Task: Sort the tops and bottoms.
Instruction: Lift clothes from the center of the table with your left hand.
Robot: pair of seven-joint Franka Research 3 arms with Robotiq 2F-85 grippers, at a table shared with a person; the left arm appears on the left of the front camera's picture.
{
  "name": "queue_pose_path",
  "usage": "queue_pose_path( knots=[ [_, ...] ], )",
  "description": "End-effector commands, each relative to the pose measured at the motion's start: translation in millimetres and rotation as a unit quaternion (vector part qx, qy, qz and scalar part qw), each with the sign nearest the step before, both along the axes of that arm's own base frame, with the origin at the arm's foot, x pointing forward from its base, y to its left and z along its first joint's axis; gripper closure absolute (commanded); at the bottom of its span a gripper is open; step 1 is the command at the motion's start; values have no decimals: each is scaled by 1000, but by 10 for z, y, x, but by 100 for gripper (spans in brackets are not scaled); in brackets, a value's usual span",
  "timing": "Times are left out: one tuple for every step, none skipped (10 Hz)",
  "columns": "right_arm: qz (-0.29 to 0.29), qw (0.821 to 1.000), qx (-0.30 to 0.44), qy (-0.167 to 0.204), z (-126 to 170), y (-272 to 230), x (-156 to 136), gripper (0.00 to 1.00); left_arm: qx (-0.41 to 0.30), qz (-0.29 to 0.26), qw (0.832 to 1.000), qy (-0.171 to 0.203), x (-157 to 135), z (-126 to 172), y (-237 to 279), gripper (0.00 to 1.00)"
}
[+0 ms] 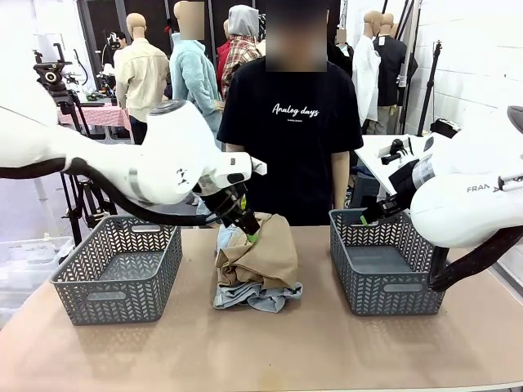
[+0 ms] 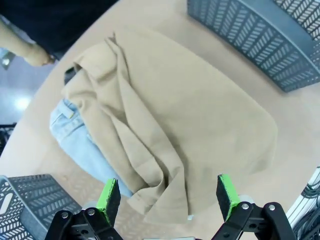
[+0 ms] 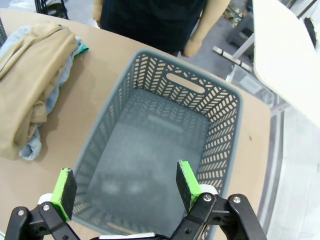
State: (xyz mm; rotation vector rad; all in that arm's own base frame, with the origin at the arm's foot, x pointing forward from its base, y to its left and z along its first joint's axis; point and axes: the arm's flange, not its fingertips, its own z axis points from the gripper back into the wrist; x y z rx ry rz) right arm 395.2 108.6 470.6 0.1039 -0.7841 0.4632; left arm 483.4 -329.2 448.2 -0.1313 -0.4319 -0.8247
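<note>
Wide open, empty: left tool (image 2: pixel 167 196) directly above khaki-tan top (image 2: pixel 200 120), nearer arm. Long fold lying away ahead of tool. Denim bottoms (image 2: pixel 75 137) underneath, off to one side, mid-worktop (image 1: pixel 327 351). Right tool (image 3: pixel 125 192) wide open, empty, over grey basket (image 3: pixel 227 130).

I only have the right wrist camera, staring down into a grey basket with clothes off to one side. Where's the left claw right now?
Observer: The left claw is open and holds nothing, poised right over the khaki top, the topmost garment.
Operator: Is there another basket anywhere?
Observer: Yes, a second grey basket sits on the robot's left of that top, with nothing visible inside it.
</note>
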Motion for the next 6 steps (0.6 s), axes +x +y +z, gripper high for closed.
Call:
queue_pose_path(
  knots=[
    [1,1000,-2,0,-7,-12,7,0,37,-16,999,32,105,-29,-207,0],
    [1,1000,-2,0,-7,-12,7,0,45,-25,998,39,139,-137,-285,0],
    [1,1000,-2,0,-7,-12,7,0,51,-28,998,39,180,-253,-351,0],
    [1,1000,-2,0,-7,-12,7,0,49,-28,997,50,227,-351,-397,0],
    [1,1000,-2,0,-7,-12,7,0,47,-30,997,53,243,-406,-442,0],
    [1,1000,-2,0,-7,-12,7,0,47,-28,997,60,265,-439,-481,0]
  ],
)
